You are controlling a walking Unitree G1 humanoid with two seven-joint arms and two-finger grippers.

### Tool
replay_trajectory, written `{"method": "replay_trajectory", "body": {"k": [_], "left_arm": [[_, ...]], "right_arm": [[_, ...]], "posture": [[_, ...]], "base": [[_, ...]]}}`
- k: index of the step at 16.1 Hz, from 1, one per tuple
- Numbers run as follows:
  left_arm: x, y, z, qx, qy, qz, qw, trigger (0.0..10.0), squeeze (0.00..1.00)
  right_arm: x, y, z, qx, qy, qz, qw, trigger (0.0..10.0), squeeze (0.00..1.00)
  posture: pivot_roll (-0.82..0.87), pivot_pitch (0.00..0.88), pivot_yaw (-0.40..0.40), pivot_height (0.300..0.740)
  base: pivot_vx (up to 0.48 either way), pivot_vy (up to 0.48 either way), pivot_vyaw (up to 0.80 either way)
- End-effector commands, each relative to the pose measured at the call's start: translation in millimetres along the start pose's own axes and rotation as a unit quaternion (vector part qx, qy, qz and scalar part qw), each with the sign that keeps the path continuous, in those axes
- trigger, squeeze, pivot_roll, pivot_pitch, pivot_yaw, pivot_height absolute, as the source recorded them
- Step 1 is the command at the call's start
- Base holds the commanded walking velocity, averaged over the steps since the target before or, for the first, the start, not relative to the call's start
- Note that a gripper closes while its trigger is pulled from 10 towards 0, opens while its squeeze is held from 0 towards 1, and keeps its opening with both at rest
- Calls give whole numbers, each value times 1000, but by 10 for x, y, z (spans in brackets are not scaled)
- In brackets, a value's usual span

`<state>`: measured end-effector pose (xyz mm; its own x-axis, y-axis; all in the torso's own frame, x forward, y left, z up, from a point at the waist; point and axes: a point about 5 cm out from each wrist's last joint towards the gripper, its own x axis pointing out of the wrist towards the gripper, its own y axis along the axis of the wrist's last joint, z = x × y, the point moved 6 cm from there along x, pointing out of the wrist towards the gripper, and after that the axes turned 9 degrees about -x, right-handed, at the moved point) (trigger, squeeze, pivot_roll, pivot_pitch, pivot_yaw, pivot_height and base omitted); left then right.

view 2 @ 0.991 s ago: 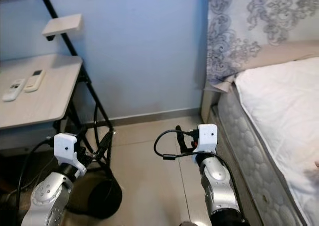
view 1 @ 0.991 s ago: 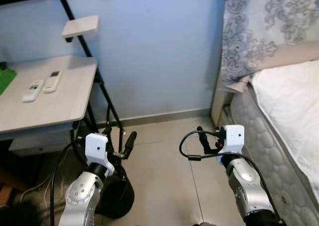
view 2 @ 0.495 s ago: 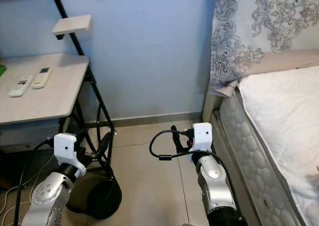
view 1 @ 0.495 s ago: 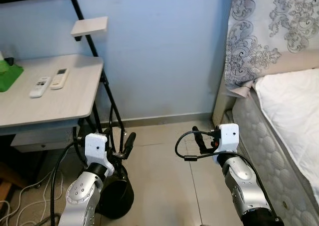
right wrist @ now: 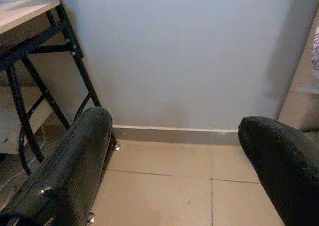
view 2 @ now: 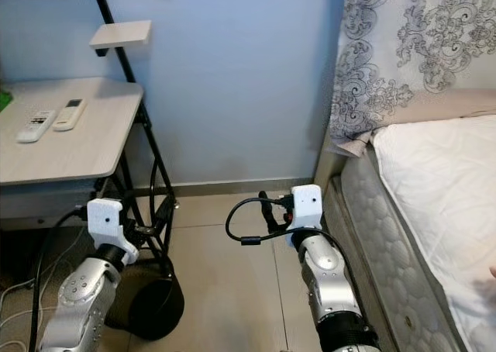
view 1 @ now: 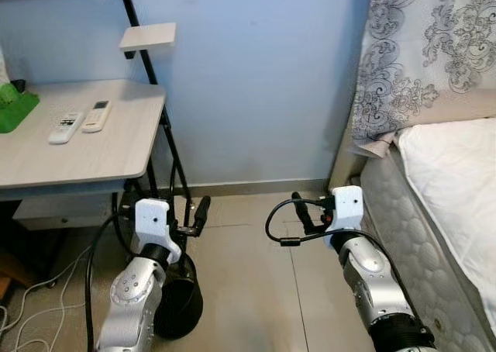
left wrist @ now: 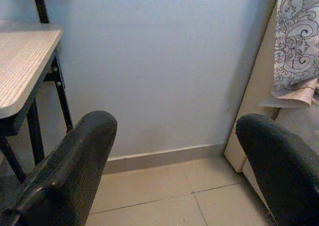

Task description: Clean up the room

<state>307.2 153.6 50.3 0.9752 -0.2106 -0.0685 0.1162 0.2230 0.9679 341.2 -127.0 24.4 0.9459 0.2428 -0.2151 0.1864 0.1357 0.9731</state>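
Two white remotes [view 1: 80,122] lie side by side on the pale tabletop [view 1: 93,154], up and left of the left gripper [view 1: 198,214], beside something green [view 1: 15,104] (perhaps a cloth). Both the left gripper and the right gripper [view 1: 298,209] hang released over the tiled floor [view 1: 248,282], holding nothing. Ahead stands the blue wall [view 1: 256,73]; the bed [view 1: 457,174] lies right of the right gripper. The right wrist view adds the tabletop's black frame [right wrist: 75,56].

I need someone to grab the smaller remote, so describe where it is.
Find the pale wooden desk against the blue wall, on the robot's left. Two white remotes lie side by side on it; the smaller remote is the one nearer the wall-side edge, beside the longer one.
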Motion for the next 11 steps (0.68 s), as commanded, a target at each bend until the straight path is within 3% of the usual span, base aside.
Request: {"method": "replay_trajectory", "body": {"k": [1, 2, 5, 9, 11], "left_arm": [[-13, 7, -18, 7, -2, -3, 1000, 10000, 0], [-28, 4, -30, 14, -5, -8, 1000, 10000, 0], [-33, -20, -127, 19, 11, -17, 1000, 10000, 0], [-34, -1, -122, 33, 0, -18, 999, 10000, 0], [-50, 12, -113, 31, -1, -14, 999, 10000, 0]], "right_arm": [[-10, -18, -2, 1, -4, 0, 1000, 10000, 0], [-32, -72, 16, 8, -12, -10, 1000, 10000, 0], [-20, -75, -53, 18, -7, -7, 1000, 10000, 0], [-43, -95, -147, 30, -8, -7, 999, 10000, 0], [-78, -102, -119, 24, -9, -7, 1000, 10000, 0]], "posture": [[-100, 0, 88, 740], [-94, 0, 87, 740], [-97, 0, 107, 740], [-91, 0, 115, 740], [-86, 0, 114, 740]], "base": [[0, 0, 0], [0, 0, 0], [0, 0, -762], [0, 0, -756], [0, 0, -756]]}}
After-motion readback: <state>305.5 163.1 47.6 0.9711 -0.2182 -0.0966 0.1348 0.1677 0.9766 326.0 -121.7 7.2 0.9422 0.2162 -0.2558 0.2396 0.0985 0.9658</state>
